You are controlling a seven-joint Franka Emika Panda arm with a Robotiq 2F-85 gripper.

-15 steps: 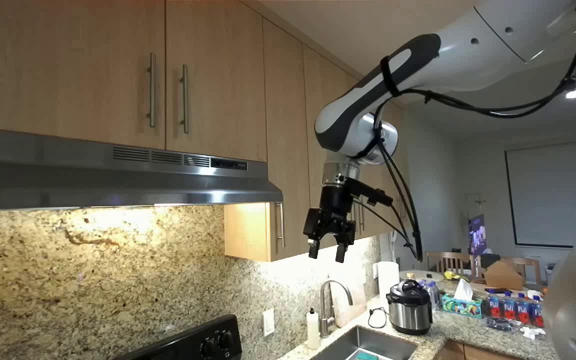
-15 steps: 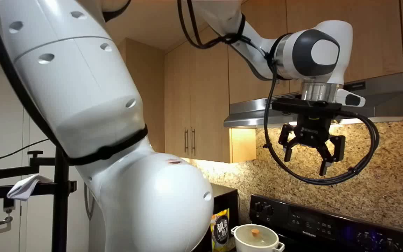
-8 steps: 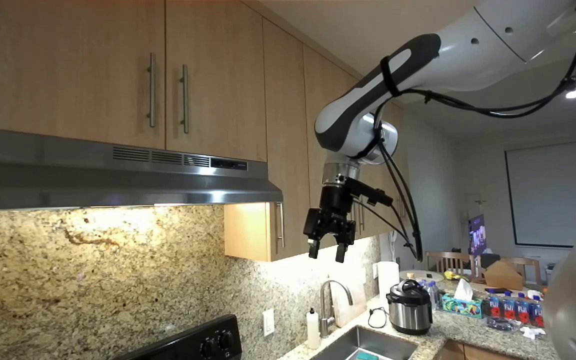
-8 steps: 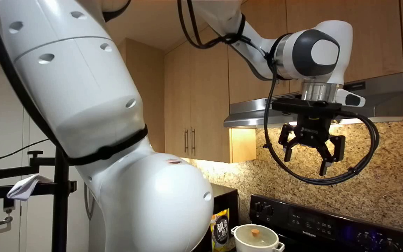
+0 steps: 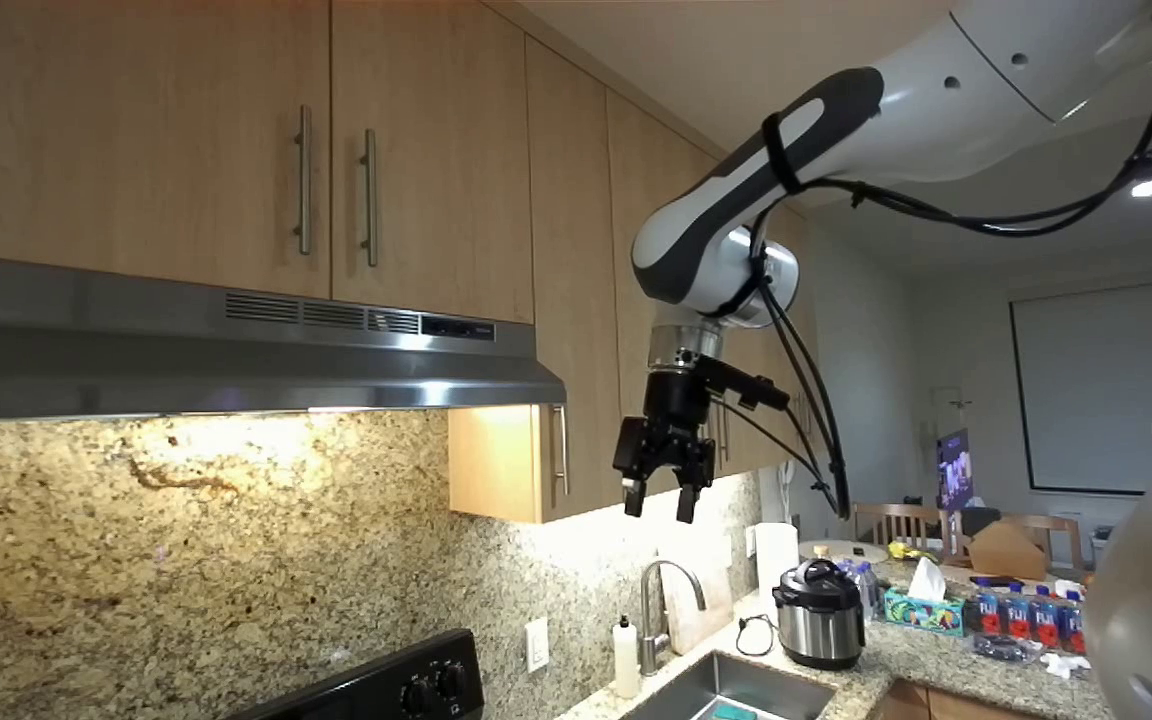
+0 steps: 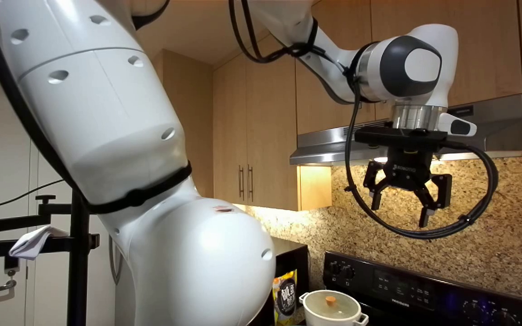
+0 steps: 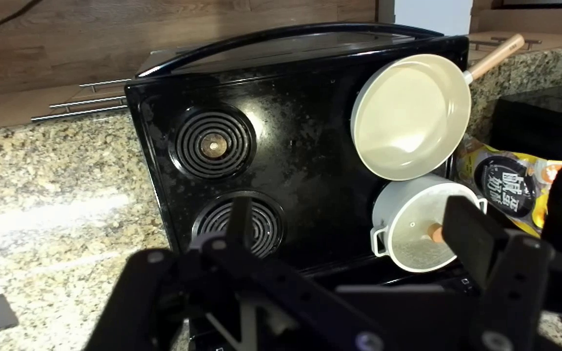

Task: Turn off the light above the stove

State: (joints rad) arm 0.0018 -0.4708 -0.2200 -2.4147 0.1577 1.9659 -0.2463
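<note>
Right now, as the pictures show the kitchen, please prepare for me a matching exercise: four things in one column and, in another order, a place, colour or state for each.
Things
1. light
2. pincer
3. pot
4. frying pan

Places, colours, states
A. covered by a lid
B. cream inside, without cover
C. lit, under the range hood
D. open

Right pairs: 1-C; 2-D; 3-A; 4-B

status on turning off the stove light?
Done: nothing visible; the light under the range hood is on, brightening the backsplash. In hand: the gripper hangs open and empty, away from the control panel. Left: probably work that panel to turn the light off.
</note>
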